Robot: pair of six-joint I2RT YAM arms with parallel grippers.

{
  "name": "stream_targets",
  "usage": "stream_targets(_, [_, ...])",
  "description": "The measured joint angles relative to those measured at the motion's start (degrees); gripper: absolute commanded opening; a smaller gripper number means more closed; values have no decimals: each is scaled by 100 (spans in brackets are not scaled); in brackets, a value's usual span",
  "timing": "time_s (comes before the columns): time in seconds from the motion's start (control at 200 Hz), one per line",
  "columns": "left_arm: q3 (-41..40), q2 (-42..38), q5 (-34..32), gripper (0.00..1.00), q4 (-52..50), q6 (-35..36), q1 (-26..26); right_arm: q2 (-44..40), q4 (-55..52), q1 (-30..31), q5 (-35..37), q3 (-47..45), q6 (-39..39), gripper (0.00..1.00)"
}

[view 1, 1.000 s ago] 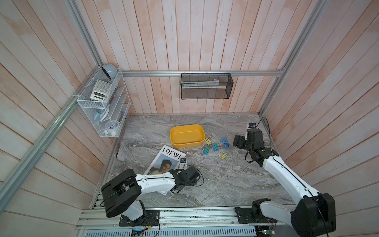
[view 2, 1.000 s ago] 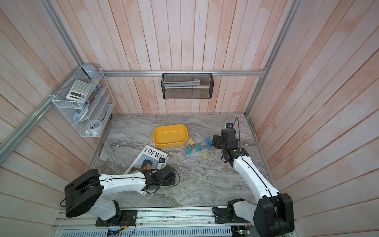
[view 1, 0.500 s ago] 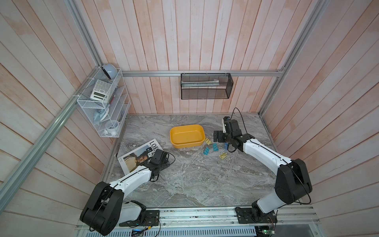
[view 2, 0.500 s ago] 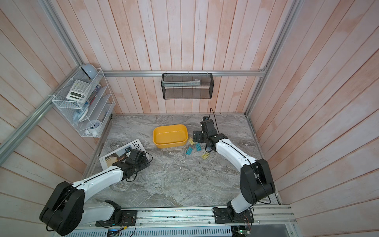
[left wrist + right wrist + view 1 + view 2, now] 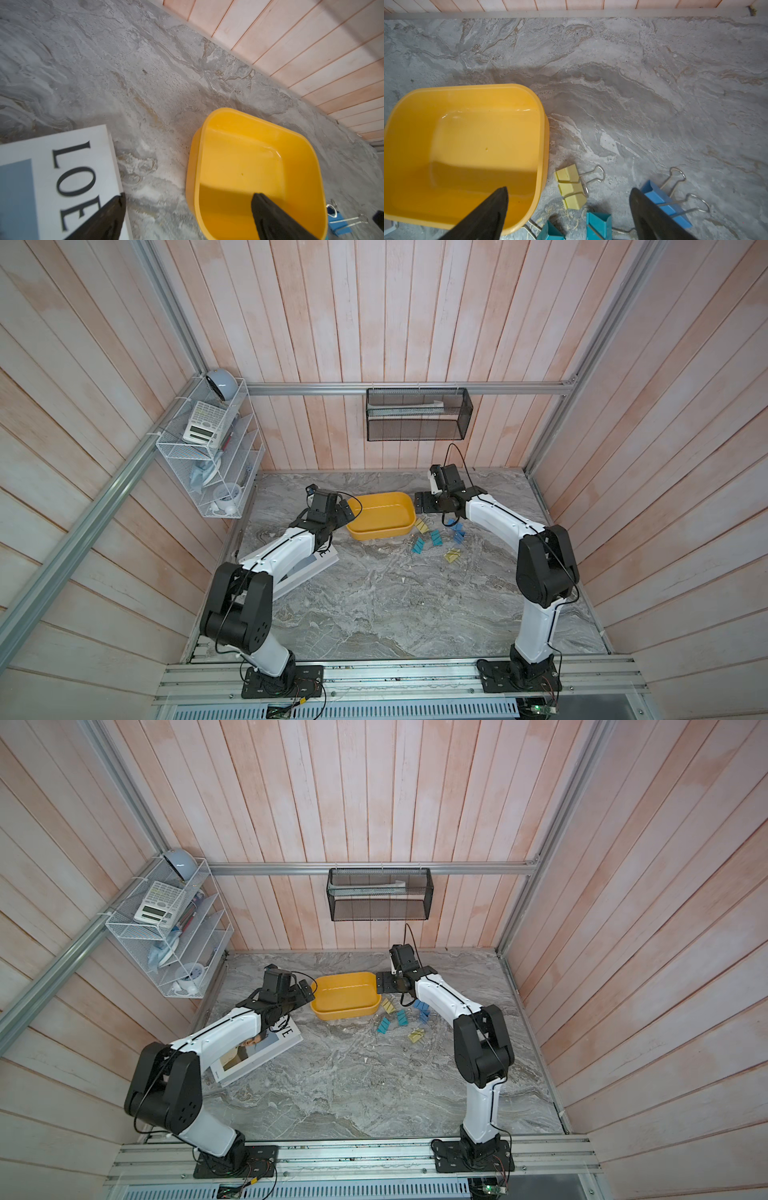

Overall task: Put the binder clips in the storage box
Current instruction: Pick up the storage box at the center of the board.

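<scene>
— Zero of six binder clips (image 5: 436, 538) boxed. All lie loose on the table (image 5: 374, 614), just right of the storage box (image 5: 382, 512) in both top views. Box is empty.
— Tools?
— Both spread wide, nothing held: left tool (image 5: 347, 512) at the box's left end, right tool (image 5: 422, 503) at its right end, over the clips. No pick made yet, so all six are left to move.
— Top views enough to choose a target?
— No. The right arm (image 5: 498, 518) covers part of the blue ones there; two blue, I think. Right wrist view gives the detail: pale yellow clip (image 5: 571, 187) in the gap between the fingers (image 5: 492, 207), just beside the box wall; a blue clip (image 5: 662, 201) partly under the other finger; two teal clips (image 5: 598, 224) at the bottom edge.
— Left wrist?
— One finger over the magazine (image 5: 52, 176), the other over the box floor, box wall between them. Only one blue clip shows, lower right. Neither wrist view shows tool height above the table, and the top views don't settle it either.
</scene>
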Motion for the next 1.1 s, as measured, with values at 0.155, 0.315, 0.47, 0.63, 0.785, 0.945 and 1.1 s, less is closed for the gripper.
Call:
stream_targets(0.155, [612, 737, 363, 92, -52, 184, 48, 468, -229, 13, -9, 584, -59, 92])
stream_targets(0.315, [1080, 1150, 713, 64, -208, 415, 37, 866, -444, 28, 4, 992, -129, 85])
stream_targets(0.47, [1123, 1421, 914, 52, -273, 463, 37, 1143, -575, 59, -20, 1178, -140, 78])
stream_targets(0.63, [1123, 1613, 1008, 44, -321, 511, 37, 1423, -730, 144, -24, 1447, -127, 67])
stream_targets(0.785, [1126, 1676, 1008, 34, -339, 621, 37, 1517, -807, 229, -90, 1523, -87, 50])
stream_targets(0.945, [1244, 1773, 1001, 25, -413, 710, 37, 1534, -822, 264, -120, 1550, -92, 34])
stream_targets(1.1, [1296, 1838, 1001, 22, -420, 791, 37, 1554, -859, 264, -142, 1633, -103, 21])
